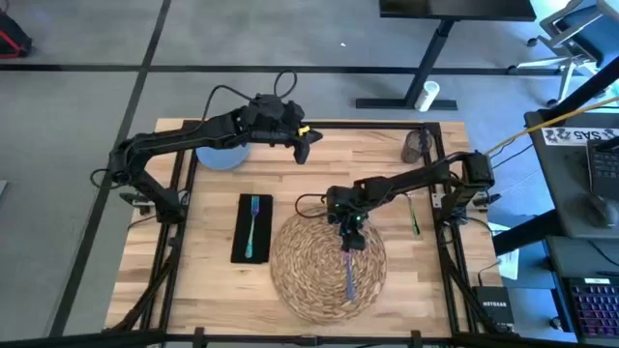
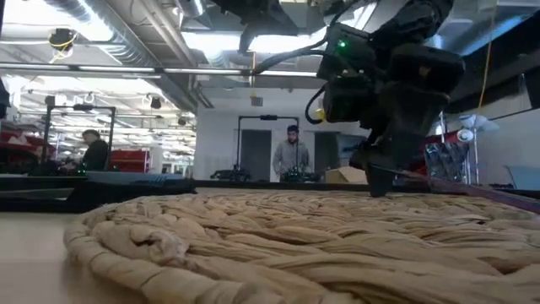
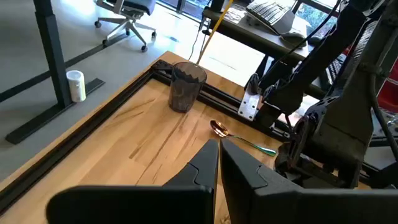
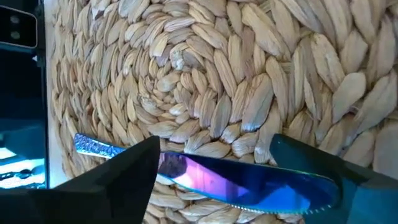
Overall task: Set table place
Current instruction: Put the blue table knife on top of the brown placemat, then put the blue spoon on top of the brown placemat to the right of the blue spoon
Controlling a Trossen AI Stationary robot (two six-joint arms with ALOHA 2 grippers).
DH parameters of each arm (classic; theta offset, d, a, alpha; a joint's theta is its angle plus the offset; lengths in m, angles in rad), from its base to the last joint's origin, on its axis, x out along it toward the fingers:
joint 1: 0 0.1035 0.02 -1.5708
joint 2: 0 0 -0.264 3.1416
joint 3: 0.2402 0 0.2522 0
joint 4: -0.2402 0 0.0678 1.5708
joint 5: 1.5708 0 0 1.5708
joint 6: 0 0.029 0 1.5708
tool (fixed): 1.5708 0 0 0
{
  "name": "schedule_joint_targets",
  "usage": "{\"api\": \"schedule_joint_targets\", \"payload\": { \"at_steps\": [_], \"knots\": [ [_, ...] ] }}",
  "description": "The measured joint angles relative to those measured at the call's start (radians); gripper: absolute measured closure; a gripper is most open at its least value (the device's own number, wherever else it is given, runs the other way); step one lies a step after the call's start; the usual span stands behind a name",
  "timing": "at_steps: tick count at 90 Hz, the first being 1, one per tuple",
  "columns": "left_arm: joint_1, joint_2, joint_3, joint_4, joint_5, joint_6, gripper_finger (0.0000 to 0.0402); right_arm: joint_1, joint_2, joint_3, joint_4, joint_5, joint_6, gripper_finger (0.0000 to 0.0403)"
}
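Note:
The woven straw placemat lies at the table's near middle. A knife with an iridescent blue-purple blade rests flat on it. My right gripper stands open, low over the knife's far end; in its wrist view the knife runs from one finger to the other. A teal fork lies on the black napkin, left of the mat. The pale blue plate sits at the far left, partly under my left arm. My left gripper hovers shut and empty above the far middle. My right gripper comes down from above at the knife's far end, with its fingers spread wide and the blade lying along the gap between them, flat on the mat. Whether a finger touches the knife, I cannot tell.
A small grey cup stands at the far right corner. A spoon with a green handle lies on the bare wood right of the mat. The black frame runs along the table's edges. People stand in the room beyond.

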Motion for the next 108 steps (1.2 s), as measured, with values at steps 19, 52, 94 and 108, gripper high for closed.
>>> {"api": "schedule_joint_targets", "payload": {
  "at_steps": [19, 52, 94, 108],
  "knots": [
    [-0.001, 0.0, 0.0, 0.0, 0.0, 0.0, 0.0402, -0.007, 0.0, 0.076, -0.105, 0.035, -0.008, 0.0095],
    [-0.001, 0.0, 0.0, -0.001, 0.0, 0.0, 0.0402, -0.013, -0.001, 0.245, -0.348, 0.194, -0.101, 0.0095],
    [-0.038, 0.001, -0.002, -0.193, -0.018, 0.036, 0.0402, -0.01, -0.002, 0.273, -0.467, 0.259, -0.112, 0.0145],
    [-0.084, 0.001, -0.059, -0.26, -0.071, 0.044, 0.0402, -0.005, -0.002, 0.238, -0.416, 0.281, -0.066, 0.025]
  ]
}}
